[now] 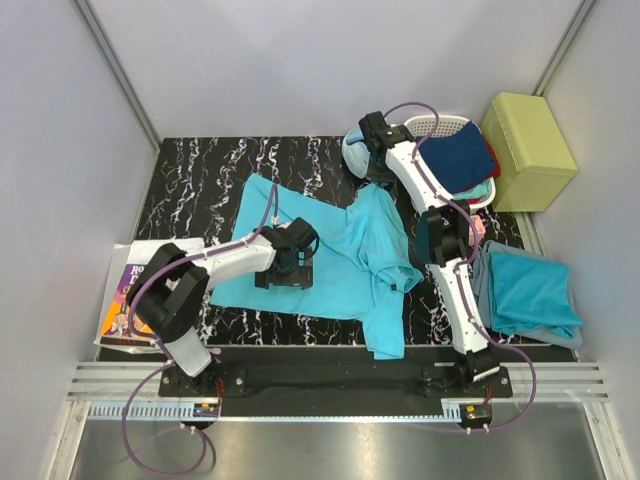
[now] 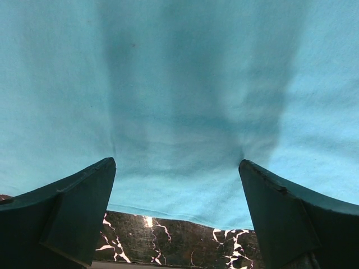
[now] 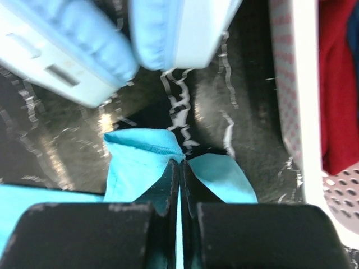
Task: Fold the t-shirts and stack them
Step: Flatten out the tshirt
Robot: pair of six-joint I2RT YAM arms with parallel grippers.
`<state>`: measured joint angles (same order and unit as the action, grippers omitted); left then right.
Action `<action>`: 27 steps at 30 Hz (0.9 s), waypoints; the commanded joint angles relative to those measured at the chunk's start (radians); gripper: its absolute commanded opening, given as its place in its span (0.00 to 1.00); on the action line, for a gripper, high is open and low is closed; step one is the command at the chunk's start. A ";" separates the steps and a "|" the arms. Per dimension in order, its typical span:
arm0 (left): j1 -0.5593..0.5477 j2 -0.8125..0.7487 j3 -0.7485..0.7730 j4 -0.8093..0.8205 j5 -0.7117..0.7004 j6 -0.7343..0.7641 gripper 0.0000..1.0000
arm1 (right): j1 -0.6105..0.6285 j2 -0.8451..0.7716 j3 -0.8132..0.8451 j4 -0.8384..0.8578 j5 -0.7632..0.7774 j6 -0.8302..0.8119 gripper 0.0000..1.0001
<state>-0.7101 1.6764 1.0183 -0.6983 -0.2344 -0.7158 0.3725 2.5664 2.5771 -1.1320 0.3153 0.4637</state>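
Spreading the t-shirt (image 1: 340, 265) flat looks to be the step you are on. It lies open but rumpled on the dark marbled table (image 1: 200, 175), its right side bunched and one part hanging toward the near edge.

Your right gripper (image 3: 179, 162) has its fingers pressed together on a small fold of the cloth at the shirt's far right corner, just short of the pale blue headphones (image 3: 84, 56) and beside the white basket (image 3: 291, 84).

Your left gripper (image 2: 176, 168) hangs over the shirt's near left part, fingers wide apart and holding nothing, with the hem just below them.

A folded pile (image 1: 530, 290) sits at the right. Next, I judge, you need to pull the corner in the right hand farther back and to the right, then let it go, while the left hand stays open and moves away from the hem.
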 commanded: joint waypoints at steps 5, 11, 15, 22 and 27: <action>0.053 -0.020 -0.014 0.025 0.029 -0.025 0.99 | -0.058 -0.034 0.075 0.000 0.076 -0.020 0.00; 0.093 0.029 0.112 0.019 -0.005 0.010 0.99 | -0.067 -0.055 0.130 0.023 0.031 -0.030 0.00; 0.107 0.077 0.184 0.014 -0.017 0.022 0.99 | -0.070 -0.055 0.126 0.024 0.030 -0.026 0.00; 0.115 0.170 0.272 0.016 -0.003 0.021 0.99 | -0.095 -0.005 0.193 0.028 0.024 -0.019 0.00; 0.116 0.200 0.295 0.016 -0.017 0.038 0.99 | -0.129 0.008 0.198 0.041 -0.036 -0.020 0.00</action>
<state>-0.5999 1.8679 1.2686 -0.6895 -0.2317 -0.7029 0.2810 2.5732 2.7308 -1.1202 0.3256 0.4484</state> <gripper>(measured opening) 0.987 0.011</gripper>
